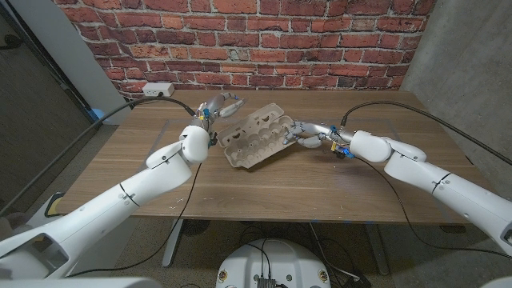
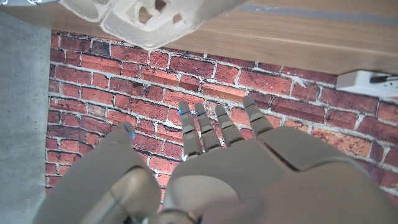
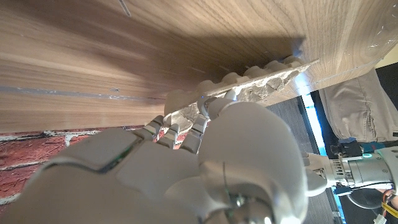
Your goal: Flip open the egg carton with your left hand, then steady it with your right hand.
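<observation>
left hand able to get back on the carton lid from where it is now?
Probably yes. The left hand is open, fingers spread and holding nothing, right beside the far-left edge of the open egg carton. Nothing lies between them. The right hand touches the opposite end, out of the way.

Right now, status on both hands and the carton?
Left hand open, off the egg carton. Right hand touching carton's right edge. Carton open, empty. Nothing in the way.
</observation>
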{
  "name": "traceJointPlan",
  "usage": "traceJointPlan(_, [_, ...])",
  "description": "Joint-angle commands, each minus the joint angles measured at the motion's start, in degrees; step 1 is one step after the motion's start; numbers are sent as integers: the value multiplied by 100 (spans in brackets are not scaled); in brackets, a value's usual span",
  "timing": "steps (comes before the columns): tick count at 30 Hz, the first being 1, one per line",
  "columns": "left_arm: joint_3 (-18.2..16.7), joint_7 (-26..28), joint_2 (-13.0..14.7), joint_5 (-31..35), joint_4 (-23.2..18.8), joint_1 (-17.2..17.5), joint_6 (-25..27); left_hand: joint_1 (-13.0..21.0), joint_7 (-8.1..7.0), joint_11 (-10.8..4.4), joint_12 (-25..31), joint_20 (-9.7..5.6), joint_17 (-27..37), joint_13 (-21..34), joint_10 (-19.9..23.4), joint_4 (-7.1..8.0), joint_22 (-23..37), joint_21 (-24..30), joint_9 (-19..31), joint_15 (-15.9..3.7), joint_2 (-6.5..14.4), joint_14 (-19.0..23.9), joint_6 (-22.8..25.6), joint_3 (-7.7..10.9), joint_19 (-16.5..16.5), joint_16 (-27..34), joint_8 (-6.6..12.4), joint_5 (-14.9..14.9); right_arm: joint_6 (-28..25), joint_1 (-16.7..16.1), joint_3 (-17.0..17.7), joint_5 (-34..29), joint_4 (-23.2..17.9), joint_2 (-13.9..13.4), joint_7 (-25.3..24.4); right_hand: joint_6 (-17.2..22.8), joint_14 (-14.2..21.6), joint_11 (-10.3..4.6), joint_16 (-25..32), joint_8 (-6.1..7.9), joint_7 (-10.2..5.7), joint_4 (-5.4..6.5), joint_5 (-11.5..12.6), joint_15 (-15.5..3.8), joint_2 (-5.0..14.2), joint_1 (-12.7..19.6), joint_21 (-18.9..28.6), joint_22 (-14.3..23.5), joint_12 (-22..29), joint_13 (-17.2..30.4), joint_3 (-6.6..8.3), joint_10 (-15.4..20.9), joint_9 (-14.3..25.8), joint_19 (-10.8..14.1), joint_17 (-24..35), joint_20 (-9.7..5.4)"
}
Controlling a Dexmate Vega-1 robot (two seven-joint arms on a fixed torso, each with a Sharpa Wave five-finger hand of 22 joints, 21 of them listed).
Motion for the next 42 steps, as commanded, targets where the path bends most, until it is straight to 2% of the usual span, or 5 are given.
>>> traceJointPlan(1, [25,-64,311,850,-30,172,-211,-35,10,-6,-31,15,-6,0,-50,-2,3,-13,16,-30,14,-39,93,-25,-66,-12,54,-1,22,78,-59,-38,53,59,91,40,-13,1,39,47,2,5,-28,-931,-7,73,41,-2,21,23,-24,45,31,19,24,-283])
traceJointPlan(27, [-815,1366,10,1035,1010,1013,-2177,-33,-24,-38,-225,-63,-170,-31,-184,-54,1,-13,-1,-130,142,-124,17,25,66,80,-12,14,-987,-50,-76,3,-367,301,-174,25,14,1,35,81,7,-8,-38,-927,-22,92,51,-1,-6,21,-52,45,101,47,30,-255])
traceJointPlan(34, [-900,1423,-84,992,1291,1045,-2478,-20,-15,-37,-250,-89,-209,-36,-166,-73,1,-8,-1,-145,165,-102,-101,39,106,99,-63,14,-1035,-91,-100,119,-372,382,-301,-107,222,3,91,80,13,-49,-59,-824,-51,101,122,-10,-27,24,-128,74,182,245,30,-109])
traceJointPlan(38, [-897,1357,-169,888,1460,1021,-2657,-11,-41,-35,-283,-106,-240,-39,-187,-87,0,-4,3,-175,176,-111,-186,46,138,100,-98,13,-924,-163,20,449,-277,427,-400,-779,744,17,194,-176,9,-139,-164,-569,-135,-46,262,-36,-50,41,-534,175,280,718,27,22])
traceJointPlan(42, [-828,1351,-291,953,1503,994,-2591,-5,-38,-28,-313,-101,-266,-42,-214,-98,0,-9,6,-178,184,-127,-226,51,145,97,-113,12,-852,-203,137,723,-157,400,-446,-943,1037,137,215,-423,2,64,-292,-305,-180,-509,328,-52,-7,23,-973,334,185,1031,38,130])
